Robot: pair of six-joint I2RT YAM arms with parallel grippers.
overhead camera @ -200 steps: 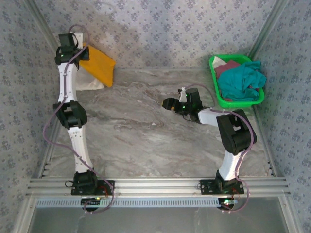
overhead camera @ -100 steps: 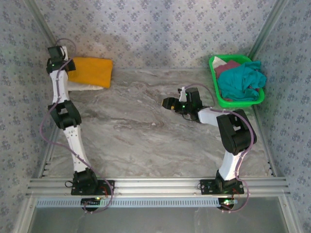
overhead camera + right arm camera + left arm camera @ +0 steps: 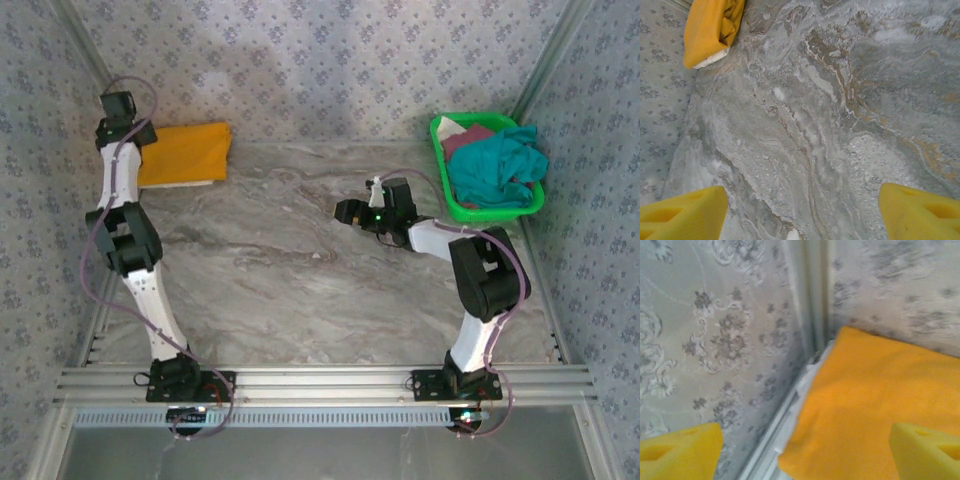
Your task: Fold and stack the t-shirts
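Note:
A folded mustard-orange t-shirt [image 3: 185,152] lies flat at the table's far left corner on a white t-shirt [image 3: 185,183], whose edge peeks out below it. My left gripper [image 3: 127,134] hovers at the stack's left edge, open and holding nothing. In the left wrist view the orange t-shirt [image 3: 880,405] sits between and beyond my open left gripper [image 3: 805,455], with a white edge [image 3: 809,382] under it. My right gripper [image 3: 342,212] is open over bare table mid-right. In the right wrist view my open right gripper [image 3: 800,215] is empty, with the orange t-shirt [image 3: 710,27] far off. Teal [image 3: 495,165] and maroon [image 3: 468,135] t-shirts lie bunched in the basket.
The green plastic basket [image 3: 452,200] stands at the far right against the patterned wall. Metal frame posts [image 3: 812,300] run up the corner beside the stack. The marble tabletop [image 3: 280,260] stretches between the two arms.
My left gripper opened and let go of the orange t-shirt, which dropped from a hanging fold to lie flat on the white one. The left arm swung leftward. The right arm barely moved.

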